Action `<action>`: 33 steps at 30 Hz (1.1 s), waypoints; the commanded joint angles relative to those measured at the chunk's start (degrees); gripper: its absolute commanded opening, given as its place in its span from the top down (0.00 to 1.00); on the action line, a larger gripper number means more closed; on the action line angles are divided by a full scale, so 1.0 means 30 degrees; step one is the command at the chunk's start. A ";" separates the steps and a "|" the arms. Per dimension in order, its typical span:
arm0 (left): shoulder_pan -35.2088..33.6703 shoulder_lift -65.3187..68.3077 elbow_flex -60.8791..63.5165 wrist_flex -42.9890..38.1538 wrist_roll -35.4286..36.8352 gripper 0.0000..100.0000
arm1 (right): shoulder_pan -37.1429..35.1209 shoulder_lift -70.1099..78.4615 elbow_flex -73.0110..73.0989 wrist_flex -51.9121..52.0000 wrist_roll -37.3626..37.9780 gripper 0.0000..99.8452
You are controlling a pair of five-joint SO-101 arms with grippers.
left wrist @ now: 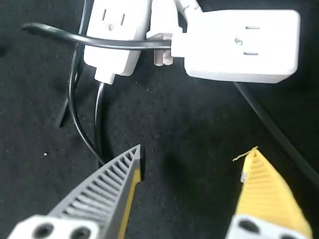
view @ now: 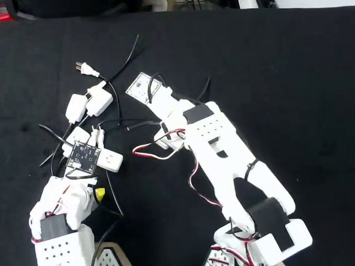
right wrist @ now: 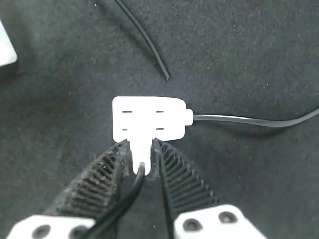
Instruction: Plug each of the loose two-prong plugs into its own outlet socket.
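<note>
White plug (right wrist: pixel 141 153) sits pinched between right fingers (right wrist: pixel 178 172), touching its socket (right wrist: pixel 149 117).

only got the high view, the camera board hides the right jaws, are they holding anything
Observer: Yes. The right wrist view shows the right jaws shut on a white plug.
Operator: is it in a socket yet
Observer: Its front end touches the edge of a white outlet, and no prongs show between them.
Operator: and the left jaws
Observer: Open and holding nothing, over bare cloth, short of a wide outlet.
</note>
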 commanded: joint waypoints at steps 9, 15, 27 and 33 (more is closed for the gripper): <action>0.0015 -0.0059 -0.0073 -0.0352 -0.0176 0.68 | -0.0645 0.2095 -0.0278 -0.1289 0.0117 0.99; 0.0015 -0.0059 -0.0073 -0.0352 -0.0176 0.68 | -0.0791 0.1275 0.0396 -0.1231 0.0059 0.99; 0.0015 -0.0059 0.0366 -0.1436 -0.0205 0.68 | -0.1934 0.0366 0.1392 -0.0615 0.0000 0.99; 0.0015 -0.0059 0.0366 -0.1407 -0.0205 0.68 | -0.1905 0.0396 0.1421 -0.0703 0.0176 0.99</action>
